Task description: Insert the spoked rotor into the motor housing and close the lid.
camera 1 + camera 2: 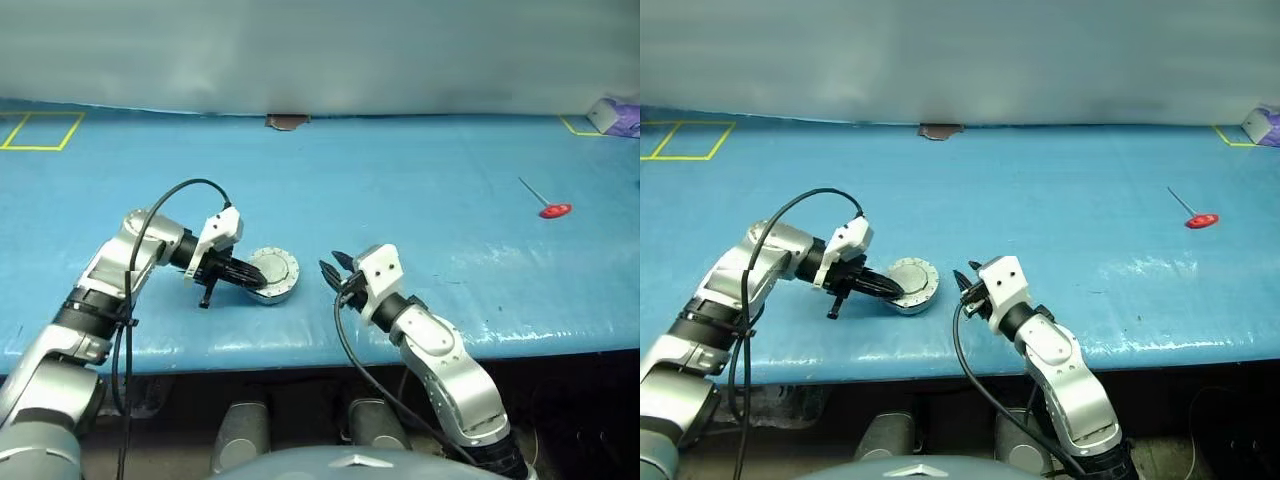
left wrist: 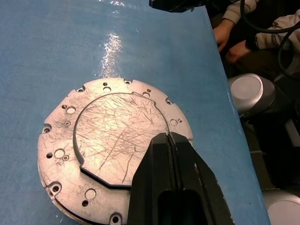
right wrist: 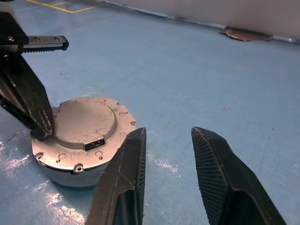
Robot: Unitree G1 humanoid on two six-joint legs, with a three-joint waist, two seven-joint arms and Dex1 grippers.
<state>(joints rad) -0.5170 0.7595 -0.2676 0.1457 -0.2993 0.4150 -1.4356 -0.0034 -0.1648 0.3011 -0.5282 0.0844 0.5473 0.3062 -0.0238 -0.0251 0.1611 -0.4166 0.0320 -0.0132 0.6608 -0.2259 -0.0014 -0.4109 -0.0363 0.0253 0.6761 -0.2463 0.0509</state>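
The left gripper (image 2: pixel 169 137) has its two black fingers pressed together, with no gap between them and nothing held. Their tips rest on the lid (image 2: pixel 115 145), at the edge of its raised round centre. The lid, a scratched grey disc with holes round its rim, sits closed on top of the motor housing (image 3: pixel 70 171), which stands on the blue table (image 1: pixel 420 180). To the right, just beside the housing and clear of it, the right gripper (image 3: pixel 168 140) hangs partly open, fingers (image 3: pixel 213 164) apart, holding nothing. Well beyond it lies a red-handled tool (image 1: pixel 547 203).
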